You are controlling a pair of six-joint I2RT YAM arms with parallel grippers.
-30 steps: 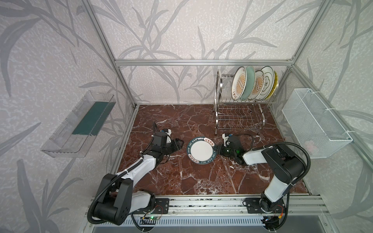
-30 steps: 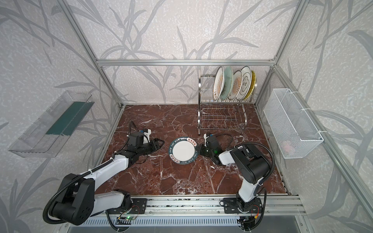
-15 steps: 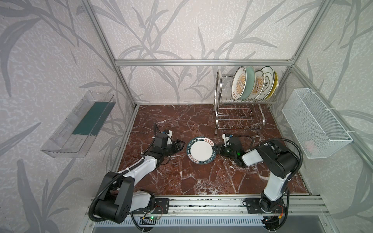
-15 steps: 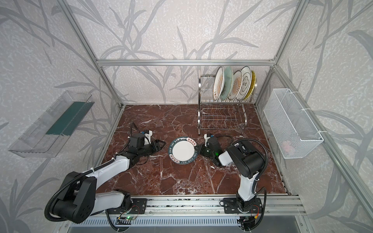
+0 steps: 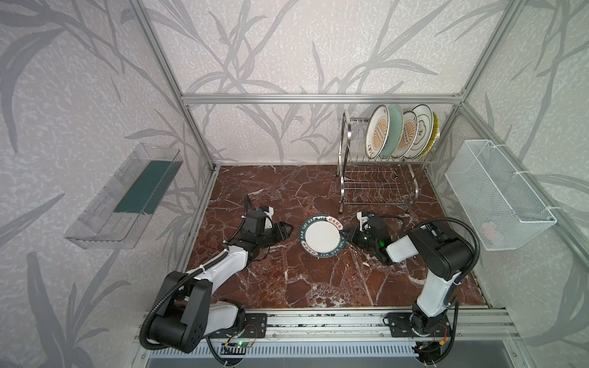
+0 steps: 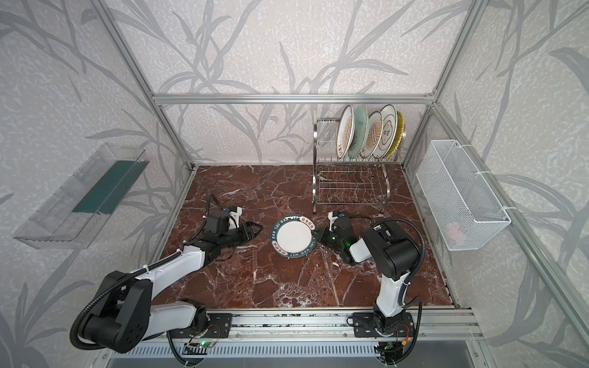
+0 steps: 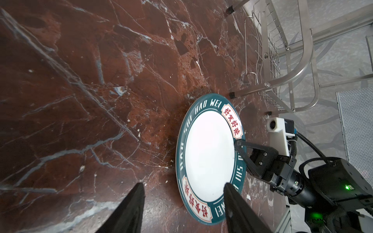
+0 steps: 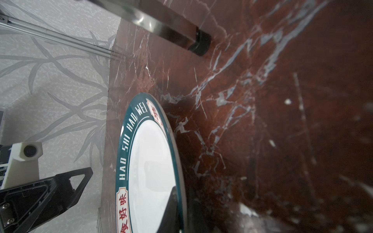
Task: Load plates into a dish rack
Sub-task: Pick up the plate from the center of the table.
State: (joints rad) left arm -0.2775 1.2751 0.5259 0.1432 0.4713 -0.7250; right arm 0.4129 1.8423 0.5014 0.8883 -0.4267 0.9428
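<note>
Red-brown marble veined with white covers the tabletop [image 5: 287, 277], boxed in by leaf-patterned walls [image 5: 287, 57]. Just right of centre in both top views, the right gripper [image 5: 345, 235] [image 6: 317, 235] lies low, its jaws pinched together on the right-hand rim of the teal-lettered plate [image 5: 321, 236] [image 6: 294, 236]. The left wrist view shows one black finger [image 7: 238, 144] laid across the teal band. The right wrist view shows a finger [image 8: 171, 203] over the white well at the rim. That plate sits face up at mid-frame. Whether its gripped edge is off the marble I cannot tell.

Left of the plate, the left gripper [image 5: 287, 230] [image 6: 257, 230] points at it with its jaws moderately apart and nothing between them. In both top views its tips are just beside the plate's left rim.

Farther out, at the upper right of the frame, the dish rack [image 5: 376, 188] stands against the back wall. Its upper tier holds five plates on edge, side by side: a sunburst plate [image 5: 377, 132], a pale green plate [image 5: 394, 127], a second sunburst plate [image 5: 408, 133], a cloud-outline plate [image 5: 422, 130] and a yellow plate [image 5: 434, 130].

A white mesh basket [image 5: 497, 194] hangs on the right wall. A clear plastic tray [image 5: 124, 197] with a dark green strip hangs on the left wall.
</note>
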